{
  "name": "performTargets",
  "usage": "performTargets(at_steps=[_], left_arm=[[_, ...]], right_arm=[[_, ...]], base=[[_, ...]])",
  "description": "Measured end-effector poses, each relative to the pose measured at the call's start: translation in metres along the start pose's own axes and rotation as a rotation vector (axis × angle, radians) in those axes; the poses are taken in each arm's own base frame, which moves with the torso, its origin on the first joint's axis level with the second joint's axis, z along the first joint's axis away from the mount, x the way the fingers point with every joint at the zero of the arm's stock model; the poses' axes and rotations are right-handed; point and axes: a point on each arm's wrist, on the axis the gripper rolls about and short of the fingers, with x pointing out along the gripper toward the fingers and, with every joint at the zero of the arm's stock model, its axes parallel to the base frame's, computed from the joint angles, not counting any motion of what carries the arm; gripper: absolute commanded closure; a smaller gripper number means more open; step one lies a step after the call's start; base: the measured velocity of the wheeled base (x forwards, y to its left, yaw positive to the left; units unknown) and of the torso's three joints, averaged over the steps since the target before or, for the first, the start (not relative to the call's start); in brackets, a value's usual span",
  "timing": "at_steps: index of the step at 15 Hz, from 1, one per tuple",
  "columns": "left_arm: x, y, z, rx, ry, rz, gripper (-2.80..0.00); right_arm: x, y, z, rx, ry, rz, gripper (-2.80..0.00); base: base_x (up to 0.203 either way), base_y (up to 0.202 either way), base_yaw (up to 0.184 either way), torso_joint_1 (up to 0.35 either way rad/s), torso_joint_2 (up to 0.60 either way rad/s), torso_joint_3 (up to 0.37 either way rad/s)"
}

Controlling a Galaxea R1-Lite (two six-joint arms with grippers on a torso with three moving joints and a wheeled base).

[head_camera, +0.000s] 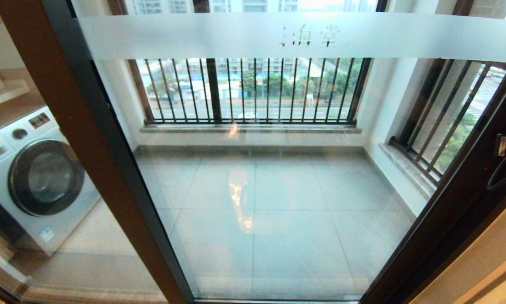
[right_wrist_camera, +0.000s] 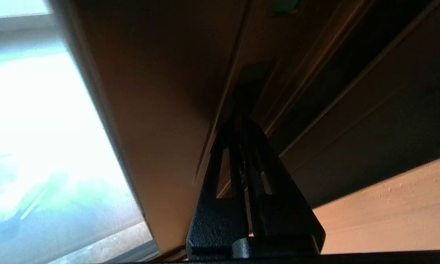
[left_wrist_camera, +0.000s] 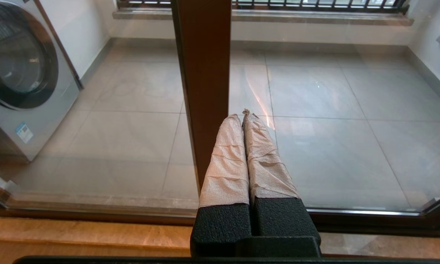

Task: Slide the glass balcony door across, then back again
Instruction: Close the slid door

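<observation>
- Glass balcony door (head_camera: 257, 190) fills centre of head view. Long axis vertical; it leans in frame, left stile running from upper left down to bottom centre, right stile from right edge down to lower right.
- Looks: clear glass in dark brown/black frame, frosted band (head_camera: 236, 36) across the top with Chinese characters, small lock plate (head_camera: 501, 145) on the right stile.
- My left gripper (left_wrist_camera: 244, 114): cloth-wrapped fingers (left_wrist_camera: 227, 161) pressed together, nothing between them, tips right beside the brown stile (left_wrist_camera: 205, 73), lower centre of left wrist view. Contact with the stile: can't tell.
- My right gripper (right_wrist_camera: 242, 126): fingers closed to a point, tips up against the dark frame channel (right_wrist_camera: 249, 84), centre of right wrist view. Not gripping anything visible.
- Edges: bottom track (left_wrist_camera: 352, 216) runs along the lower frame; neighbouring glass panel (head_camera: 46, 190) at left, washing machine (head_camera: 37, 177) behind it.
- Behind the glass: tiled balcony floor (head_camera: 278, 219), barred window (head_camera: 253, 90) at top centre, another at right.
</observation>
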Motion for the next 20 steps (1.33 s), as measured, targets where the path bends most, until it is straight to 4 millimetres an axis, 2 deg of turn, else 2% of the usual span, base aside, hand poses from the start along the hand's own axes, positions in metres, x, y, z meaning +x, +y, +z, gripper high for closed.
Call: performTargets(at_steps=[8,14,17,20], left_arm=[[0.0,0.0,0.0,0.0,0.0,0.0,0.0],[0.0,0.0,0.0,0.0,0.0,0.0,0.0],[0.0,0.0,0.0,0.0,0.0,0.0,0.0],[0.0,0.0,0.0,0.0,0.0,0.0,0.0]], right_arm=[[0.019,0.002,-0.005,0.0,-0.049,-0.065,0.0],[0.021,0.001,-0.006,0.0,-0.056,-0.073,0.0],[0.01,0.001,-0.007,-0.002,-0.048,-0.05,0.0],[-0.021,0.001,-0.001,-0.009,-0.006,0.028,0.0]], base=[[0.0,0.0,0.0,0.0,0.0,0.0],[0.0,0.0,0.0,0.0,0.0,0.0],[0.0,0.0,0.0,0.0,0.0,0.0],[0.0,0.0,0.0,0.0,0.0,0.0]])
